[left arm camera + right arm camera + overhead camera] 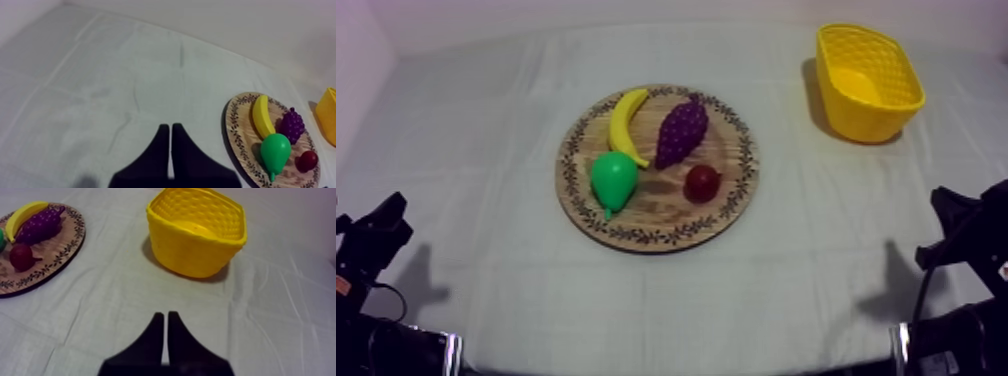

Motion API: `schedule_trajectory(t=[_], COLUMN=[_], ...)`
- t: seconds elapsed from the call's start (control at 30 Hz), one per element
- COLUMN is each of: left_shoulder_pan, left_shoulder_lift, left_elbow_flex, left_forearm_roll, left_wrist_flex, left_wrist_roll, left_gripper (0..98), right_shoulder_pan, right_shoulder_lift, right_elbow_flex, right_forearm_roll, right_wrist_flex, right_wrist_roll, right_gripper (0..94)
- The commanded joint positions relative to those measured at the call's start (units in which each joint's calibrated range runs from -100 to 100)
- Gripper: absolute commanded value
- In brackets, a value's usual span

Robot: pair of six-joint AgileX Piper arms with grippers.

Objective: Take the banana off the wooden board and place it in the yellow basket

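Banana (pixel 626 125) lies on the board (pixel 736 160), in its far left part as the top view shows it. It is curved, one end toward the far rim and the other just beside the pear (pixel 613 180). Nothing holds it, and it is well apart from both grippers and from the basket (pixel 856 118).

At the far left, the left gripper (pixel 170 126) is held well above the cloth. Its fingers (pixel 159 150) lie together in a narrow wedge with nothing between them. It hangs over bare cloth (pixel 476 120), with the board ahead and to its right.

The board lies near the middle of the cloth. On it, from left to right, come four things. First is the green pear, its stem toward the near rim. Then come the banana and the purple grapes (pixel 682 132), just beside the banana. Last is the small red fruit (pixel 702 182), nearer than the grapes and a little apart from the pear.

Further right, the basket stands upright on the cloth at the far right, well apart from the board.

At the far right, the right gripper (pixel 165 314) is held well above the cloth, its fingers (pixel 152 338) closed together on nothing. It points toward the basket across bare cloth.
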Motion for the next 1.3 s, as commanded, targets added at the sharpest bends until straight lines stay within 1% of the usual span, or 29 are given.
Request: schedule_trajectory(t=[0.0,0.93,1.03,1.1,1.17,1.27], left_shoulder_pan=[0.0,0.0,0.0,0.0,0.0,0.0], left_shoulder_lift=[0.0,0.0,0.0,0.0,0.0,0.0], left_elbow_flex=[0.0,0.0,0.0,0.0,0.0,0.0], left_forearm_roll=[-0.02,-0.02,-0.02,-0.02,-0.02,-0.02], left_wrist_flex=[0.0,0.0,0.0,0.0,0.0,0.0], left_wrist_roll=[0.0,0.0,0.0,0.0,0.0,0.0], left_gripper=[0.1,0.1,0.1,0.1,0.1,0.1], right_shoulder_pan=[0.0,0.0,-0.4,-0.6,-0.7,-0.8], right_shoulder_lift=[-0.1,-0.1,-0.1,-0.1,-0.1,-0.1], right_elbow_flex=[0.0,0.0,0.0,-0.1,-1.4,-5.4], right_forearm_roll=[0.0,0.0,-0.1,-0.2,-0.1,-0.5], right_wrist_flex=[0.0,0.0,-0.1,-0.1,1.5,5.6], right_wrist_roll=[0.0,0.1,-0.8,-1.2,-1.9,-2.4], right_gripper=[0.5,0.5,3.3,3.3,2.8,2.0])
